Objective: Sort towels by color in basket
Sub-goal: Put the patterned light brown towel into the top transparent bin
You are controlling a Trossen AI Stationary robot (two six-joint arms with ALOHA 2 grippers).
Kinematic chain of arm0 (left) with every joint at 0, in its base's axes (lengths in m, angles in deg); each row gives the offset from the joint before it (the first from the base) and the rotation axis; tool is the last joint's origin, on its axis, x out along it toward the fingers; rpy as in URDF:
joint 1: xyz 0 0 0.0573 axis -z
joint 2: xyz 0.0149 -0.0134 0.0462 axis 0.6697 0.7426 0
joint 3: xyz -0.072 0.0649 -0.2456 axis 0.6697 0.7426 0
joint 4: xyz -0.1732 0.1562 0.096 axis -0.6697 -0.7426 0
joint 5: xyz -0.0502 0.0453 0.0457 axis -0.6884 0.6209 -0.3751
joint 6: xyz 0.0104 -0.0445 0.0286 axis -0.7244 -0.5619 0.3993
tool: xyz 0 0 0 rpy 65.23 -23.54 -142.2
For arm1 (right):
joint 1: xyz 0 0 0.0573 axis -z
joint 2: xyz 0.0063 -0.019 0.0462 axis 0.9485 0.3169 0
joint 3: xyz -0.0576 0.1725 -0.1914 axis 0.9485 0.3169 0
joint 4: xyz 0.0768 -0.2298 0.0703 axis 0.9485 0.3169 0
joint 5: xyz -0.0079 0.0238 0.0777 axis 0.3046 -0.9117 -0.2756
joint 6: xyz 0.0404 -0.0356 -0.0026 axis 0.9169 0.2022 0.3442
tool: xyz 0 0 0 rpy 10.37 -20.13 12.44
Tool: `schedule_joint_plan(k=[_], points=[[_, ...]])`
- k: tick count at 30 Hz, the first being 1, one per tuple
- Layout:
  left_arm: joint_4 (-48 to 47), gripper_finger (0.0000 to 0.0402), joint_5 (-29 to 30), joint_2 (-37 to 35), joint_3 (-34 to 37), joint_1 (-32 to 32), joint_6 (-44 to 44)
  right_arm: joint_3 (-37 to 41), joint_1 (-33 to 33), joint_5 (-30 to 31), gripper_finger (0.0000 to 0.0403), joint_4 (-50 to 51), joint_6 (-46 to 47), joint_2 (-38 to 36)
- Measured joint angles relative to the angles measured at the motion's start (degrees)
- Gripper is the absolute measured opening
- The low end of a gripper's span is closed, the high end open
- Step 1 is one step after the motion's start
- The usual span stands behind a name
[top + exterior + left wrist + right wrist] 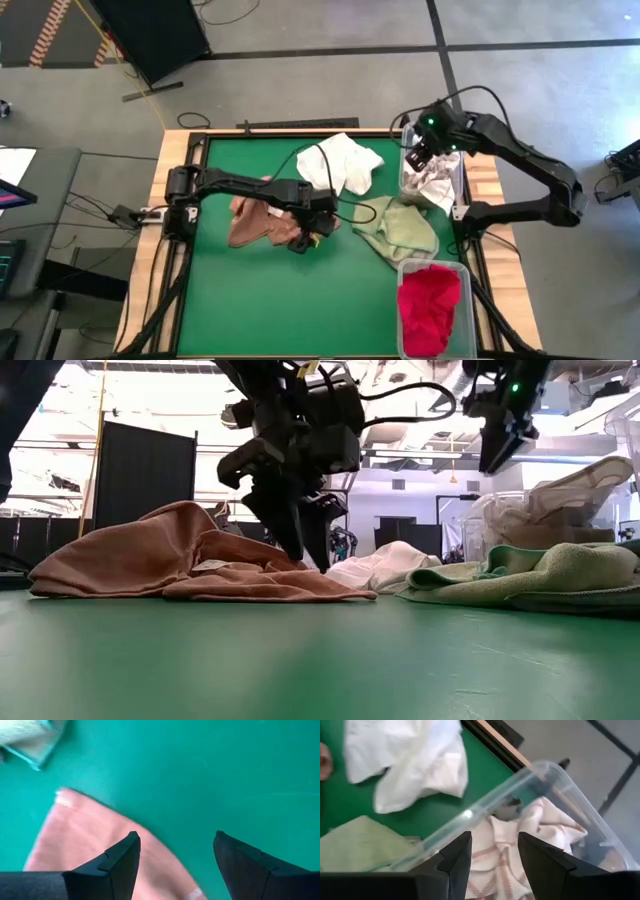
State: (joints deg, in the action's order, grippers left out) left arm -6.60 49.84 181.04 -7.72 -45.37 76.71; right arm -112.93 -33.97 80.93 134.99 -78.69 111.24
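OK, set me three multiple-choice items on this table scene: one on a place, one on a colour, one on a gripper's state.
1. Where does the red towel lie?
A. In the clear bin at the near right corner
B. Spread flat in the middle of the green mat
C. Hanging from a gripper

2. What colour is the towel beside the left gripper?
A. Blue
B. Rust orange
C. Black

3. How does the right gripper stand?
A. Shut on the white towel
B. Open over the bin with the checked towel
C. Resting on the pale green towel

Answers: 1 A, the red cloth fills that bin. 2 B, the rust orange towel lies under its fingers. 3 B, its fingers stand apart with nothing between them.
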Motion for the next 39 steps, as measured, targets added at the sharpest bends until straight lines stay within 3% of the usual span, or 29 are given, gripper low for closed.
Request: schedule_joint_plan(k=[8, 20, 30, 39], points=[[1.5, 0.0240, 2.9, -4.8, 0.0, -2.2, -0.3, -0.5, -9.4, 0.0, 0.0201, -0.1, 2.1, -3.1], [-0.3, 0.0240, 9.8, -12.4, 1.0, -8.0, -3.6, -0.5, -29.4, -0.1, 0.0201, -0.1, 8.6, -3.7], [6.1, 0.0240, 10.7, -23.7, 14.8, -12.6, -7.4, -0.1, -42.2, 0.0, 0.0201, -3.4, 13.0, -3.5], [9.6, 0.0240, 9.2, -33.0, 27.2, -12.8, -13.7, -0.1, -48.1, 0.2, 0.0201, -6.5, 13.0, 0.2]])
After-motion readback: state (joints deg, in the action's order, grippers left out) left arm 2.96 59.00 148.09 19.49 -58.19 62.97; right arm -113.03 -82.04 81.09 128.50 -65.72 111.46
